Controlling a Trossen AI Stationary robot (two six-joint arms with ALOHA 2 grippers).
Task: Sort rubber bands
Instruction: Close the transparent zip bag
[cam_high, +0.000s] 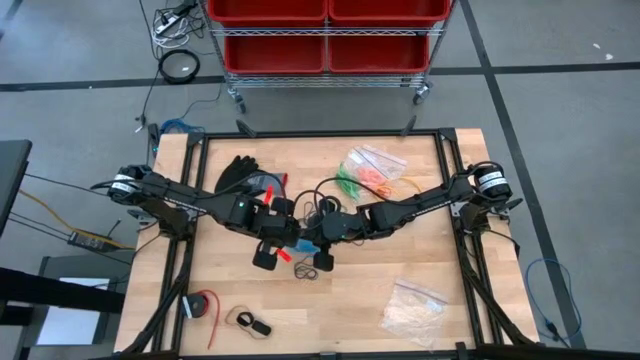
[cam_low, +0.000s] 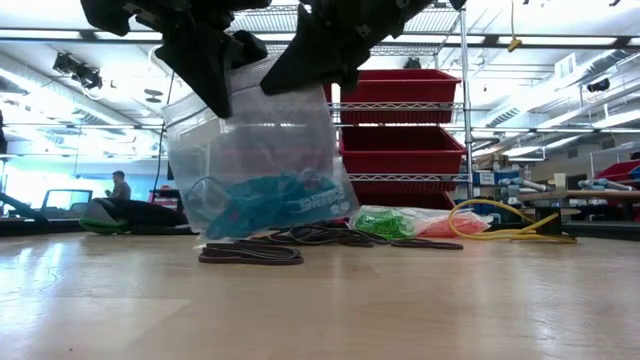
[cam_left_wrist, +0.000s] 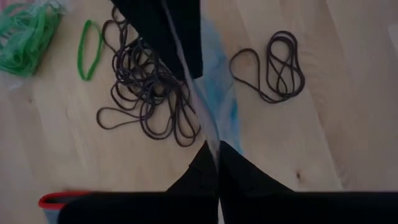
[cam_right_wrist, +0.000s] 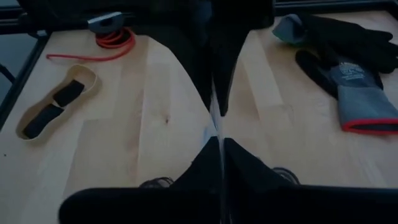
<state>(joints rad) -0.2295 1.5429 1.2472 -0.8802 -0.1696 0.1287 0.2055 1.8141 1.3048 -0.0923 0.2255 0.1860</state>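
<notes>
Left gripper (cam_low: 215, 75): jaws closed, pinching clear bag (cam_low: 255, 160) of blue bands (cam_low: 262, 205). Right gripper (cam_low: 310, 65): jaws closed on same bag's top edge, mid-table.

Thin black elastic rubber bands (cam_left_wrist: 149, 93) lie tangled flat on the wooden tabletop, with a smaller black cluster (cam_left_wrist: 277, 65) apart from them. One green loop (cam_left_wrist: 90, 50) lies beside a green heap (cam_left_wrist: 25, 34). Blue bands (cam_low: 260, 205) sit bunched inside a raised clear bag.
</notes>
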